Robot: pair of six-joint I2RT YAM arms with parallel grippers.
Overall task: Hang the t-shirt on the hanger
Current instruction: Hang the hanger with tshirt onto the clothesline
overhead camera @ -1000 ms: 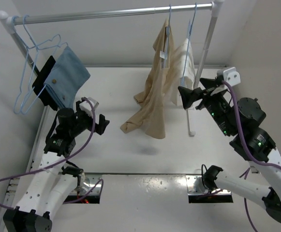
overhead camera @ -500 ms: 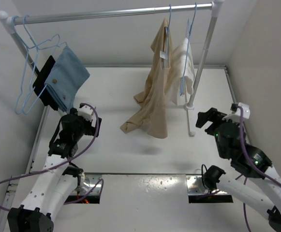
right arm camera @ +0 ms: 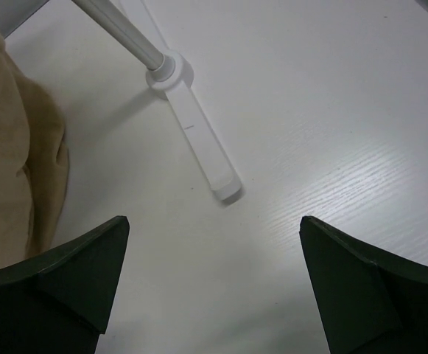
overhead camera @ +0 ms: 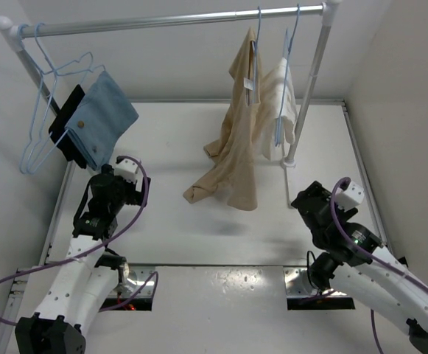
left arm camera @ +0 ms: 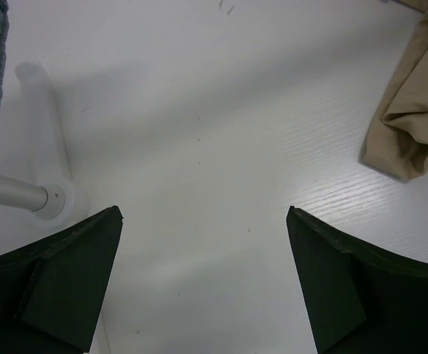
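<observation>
The tan t-shirt (overhead camera: 237, 151) hangs from the light-blue hanger (overhead camera: 258, 22) on the rail, and its lower folds reach the table. One sleeve end shows in the left wrist view as the t-shirt (left arm camera: 405, 122), and an edge of the t-shirt (right arm camera: 11, 155) shows in the right wrist view. My left gripper (overhead camera: 122, 186) is low on the left, well clear of the shirt. Its jaws are open over bare table, seen in the wrist view as the left gripper (left arm camera: 204, 215). My right gripper (overhead camera: 307, 200) sits near the rack foot, right of the shirt. The right gripper (right arm camera: 214, 221) is also open and empty.
A white cloth (overhead camera: 284, 103) hangs on another hanger right of the t-shirt. Blue cloth (overhead camera: 104, 116) and spare hangers (overhead camera: 43, 110) hang at the rail's left end. The rack's right post (overhead camera: 309, 88) and foot (right arm camera: 199, 144) lie close ahead of my right gripper. The left foot (left arm camera: 43, 140) lies by my left gripper.
My right arm has pulled back and down from beside the white cloth to the table near the rack foot, its jaws opening wider. My left arm drew back slightly.
</observation>
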